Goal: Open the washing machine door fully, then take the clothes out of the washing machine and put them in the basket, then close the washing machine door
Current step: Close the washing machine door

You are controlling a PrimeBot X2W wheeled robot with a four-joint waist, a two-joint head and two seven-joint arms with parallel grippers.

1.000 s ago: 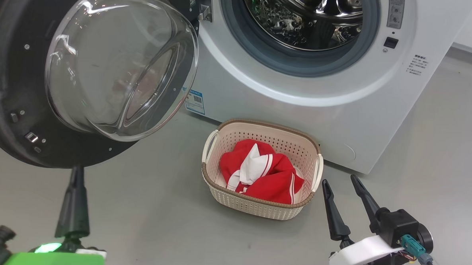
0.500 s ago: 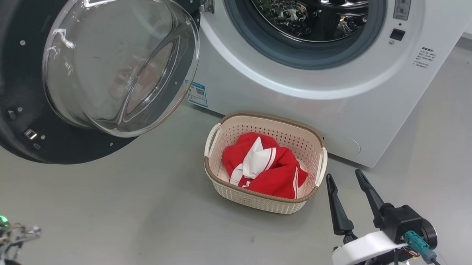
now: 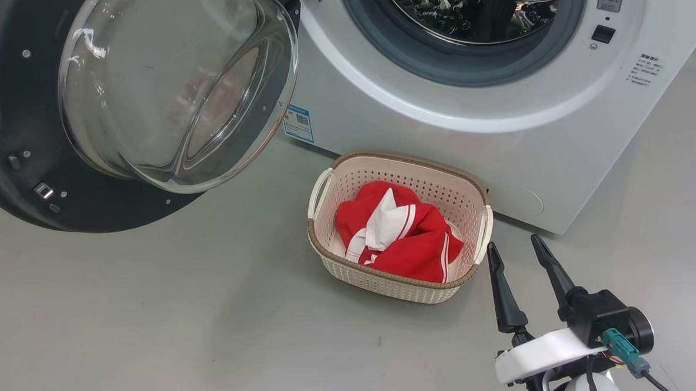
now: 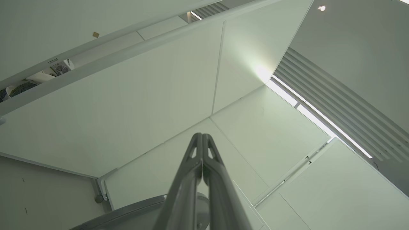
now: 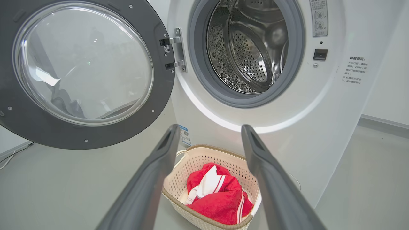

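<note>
The washing machine door [image 3: 11, 116] hangs wide open on the left, its glass bowl bulging toward me; it is also in the right wrist view [image 5: 159, 95]. The white washing machine [image 3: 444, 135] shows a bare steel drum [image 5: 249, 48]. Red and white clothes [image 3: 399, 239] lie bunched in the cream basket [image 3: 391, 285] on the floor before the machine. My right gripper [image 3: 513, 242] stands open just right of the basket, empty, its fingers framing the basket [image 5: 198, 159] and clothes [image 5: 220, 198]. My left gripper [image 4: 202, 135] is shut, empty, pointing up at white panels.
Grey floor [image 3: 201, 318] spreads wide left of and in front of the basket, under the open door. A blue sticker [image 3: 299, 123] marks the machine's lower left corner. A white wall [image 5: 389, 64] rises right of the machine. Slatted ceiling lights [image 4: 335, 105] are overhead.
The head camera has shifted, so machine and basket sit higher and further right. My left arm has slid out through the lower left corner of the head view. The right gripper stays open.
</note>
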